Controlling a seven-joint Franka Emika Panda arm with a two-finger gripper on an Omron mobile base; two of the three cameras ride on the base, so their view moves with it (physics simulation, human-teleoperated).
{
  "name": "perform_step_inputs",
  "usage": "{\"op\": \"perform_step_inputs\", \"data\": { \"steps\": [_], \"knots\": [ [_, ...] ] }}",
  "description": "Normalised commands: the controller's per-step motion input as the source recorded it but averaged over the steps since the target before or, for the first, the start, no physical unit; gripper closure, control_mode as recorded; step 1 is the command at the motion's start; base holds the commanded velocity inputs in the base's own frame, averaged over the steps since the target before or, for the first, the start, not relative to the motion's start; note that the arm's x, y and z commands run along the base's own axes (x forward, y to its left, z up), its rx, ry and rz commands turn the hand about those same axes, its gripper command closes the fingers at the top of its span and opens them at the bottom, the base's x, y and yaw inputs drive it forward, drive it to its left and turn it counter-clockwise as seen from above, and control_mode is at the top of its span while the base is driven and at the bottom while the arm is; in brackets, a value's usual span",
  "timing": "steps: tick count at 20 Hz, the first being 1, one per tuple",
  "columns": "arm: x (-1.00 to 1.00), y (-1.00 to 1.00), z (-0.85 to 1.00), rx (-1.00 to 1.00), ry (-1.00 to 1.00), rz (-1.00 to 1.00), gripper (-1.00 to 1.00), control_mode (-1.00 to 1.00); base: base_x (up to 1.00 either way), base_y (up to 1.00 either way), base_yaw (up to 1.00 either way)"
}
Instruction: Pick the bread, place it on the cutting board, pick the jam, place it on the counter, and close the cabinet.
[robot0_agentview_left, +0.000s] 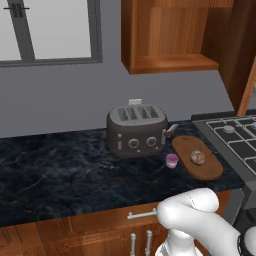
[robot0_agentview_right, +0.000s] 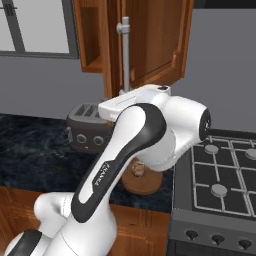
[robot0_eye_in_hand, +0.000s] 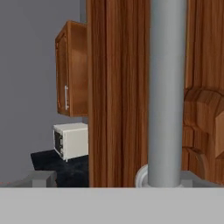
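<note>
The bread (robot0_agentview_left: 197, 158) lies on the cutting board (robot0_agentview_left: 210, 167), which rests on the counter (robot0_agentview_left: 60, 170) right of a toaster. The jam (robot0_agentview_left: 172, 160) stands on the counter just left of the board. The cabinet (robot0_agentview_left: 170, 35) hangs open above, its door (robot0_agentview_right: 155, 40) swung out towards me. In the hand view the door's grey bar handle (robot0_eye_in_hand: 166, 87) runs upright, very close. My gripper (robot0_eye_in_hand: 117, 180) is open, with one fingertip (robot0_eye_in_hand: 41, 178) left of the door's edge and the other right of the bar. The bread (robot0_agentview_right: 138, 170) peeks out behind my arm.
A dark grey toaster (robot0_agentview_left: 137, 130) stands at the back of the counter. A gas stove (robot0_agentview_right: 220, 170) adjoins the counter on the right. Beyond the door edge are a white microwave (robot0_eye_in_hand: 70, 140) and another wall cupboard (robot0_eye_in_hand: 70, 74). A window (robot0_agentview_left: 50, 30) is at upper left.
</note>
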Motion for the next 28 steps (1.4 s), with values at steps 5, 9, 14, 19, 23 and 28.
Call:
{"op": "perform_step_inputs", "data": {
  "steps": [5,9,14,19,23,28],
  "knots": [
    [0.00,0.32,0.00,0.00,0.00,-0.09,-1.00,-1.00,0.00,0.00,0.00],
    [0.02,0.28,0.01,0.00,-0.01,-0.07,-1.00,-1.00,0.00,0.00,0.00],
    [0.06,0.26,0.00,0.00,-0.01,-0.07,-1.00,-1.00,0.00,0.00,0.00],
    [0.16,0.27,0.00,0.00,-0.03,-0.07,-1.00,-1.00,0.00,0.00,0.00],
    [0.19,0.29,0.00,0.00,-0.03,-0.08,-1.00,-1.00,0.00,0.00,0.00],
    [0.21,0.30,0.00,0.00,-0.04,-0.08,-1.00,-1.00,0.00,0.00,0.00]
  ]
}}
